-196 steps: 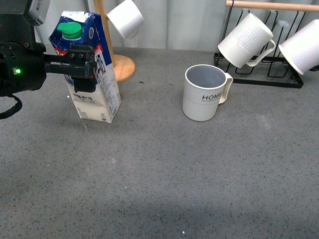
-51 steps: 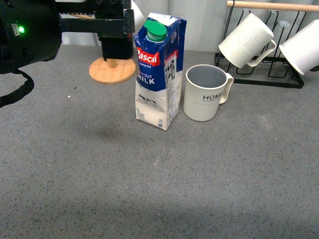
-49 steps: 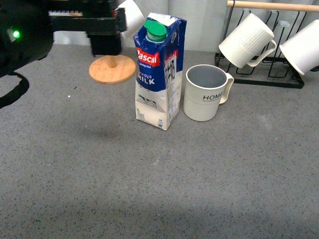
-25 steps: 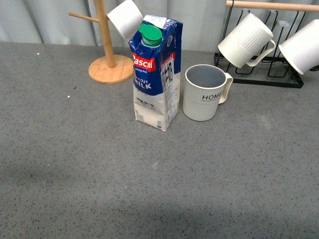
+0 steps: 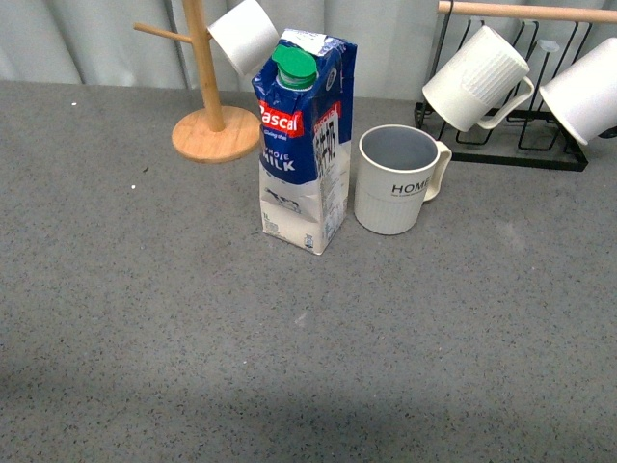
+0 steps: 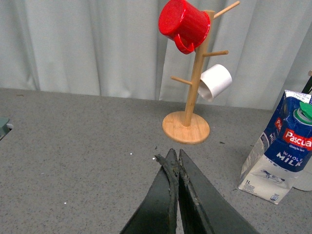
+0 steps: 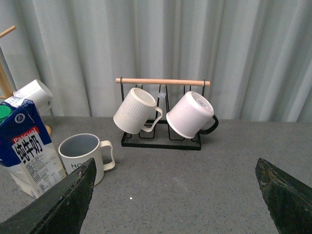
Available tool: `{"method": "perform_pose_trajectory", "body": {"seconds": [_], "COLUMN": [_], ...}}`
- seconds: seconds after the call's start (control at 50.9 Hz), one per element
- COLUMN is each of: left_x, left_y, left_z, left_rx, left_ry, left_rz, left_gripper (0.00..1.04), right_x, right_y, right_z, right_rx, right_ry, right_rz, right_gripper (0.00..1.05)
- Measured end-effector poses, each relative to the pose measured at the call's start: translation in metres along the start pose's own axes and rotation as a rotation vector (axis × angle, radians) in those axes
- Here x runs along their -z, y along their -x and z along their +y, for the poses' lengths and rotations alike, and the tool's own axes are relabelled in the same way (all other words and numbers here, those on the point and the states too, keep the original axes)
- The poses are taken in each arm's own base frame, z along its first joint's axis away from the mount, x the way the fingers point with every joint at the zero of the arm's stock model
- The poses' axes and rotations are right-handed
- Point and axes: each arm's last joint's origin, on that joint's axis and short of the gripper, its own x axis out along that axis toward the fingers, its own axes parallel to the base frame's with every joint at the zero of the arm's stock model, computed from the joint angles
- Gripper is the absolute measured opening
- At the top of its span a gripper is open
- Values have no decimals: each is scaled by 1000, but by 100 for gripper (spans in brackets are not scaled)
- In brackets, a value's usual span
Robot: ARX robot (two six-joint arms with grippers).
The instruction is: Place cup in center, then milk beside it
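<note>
Curtained tabletop (image 5: 145, 318) test booth

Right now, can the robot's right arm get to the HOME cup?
Probably yes. The right gripper is open and facing the cup, with bare table between them. The milk stands on the cup's left side, out of the way.

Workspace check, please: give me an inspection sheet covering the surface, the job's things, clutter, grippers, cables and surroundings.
Surface: grey speckled table, a few small specks.
Job's things: cup upright near the centre; milk upright close beside it, cap on.
Clutter: wooden mug tree with red mug and small white cup; black rack holding two white mugs.
Grippers: left gripper shut, empty; right gripper open, empty.
Cables: nothing seen.
Surroundings: pale curtain behind.
</note>
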Motion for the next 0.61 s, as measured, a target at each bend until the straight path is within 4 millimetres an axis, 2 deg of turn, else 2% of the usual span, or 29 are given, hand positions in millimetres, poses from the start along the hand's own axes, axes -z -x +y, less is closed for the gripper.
{"method": "perform_pose_trajectory", "body": {"seconds": [0.609], "left_x": [-10], "left_y": [24], "left_z": [1], "left_rx": [-1], "left_ry": [0], "left_rz": [-34], "left_gripper": [4], "right_x": [0], "right_y": [0], "right_z": [0], "right_rx": [0], "right_ry": [0], "right_rz": [0], "right_gripper": [96]}}
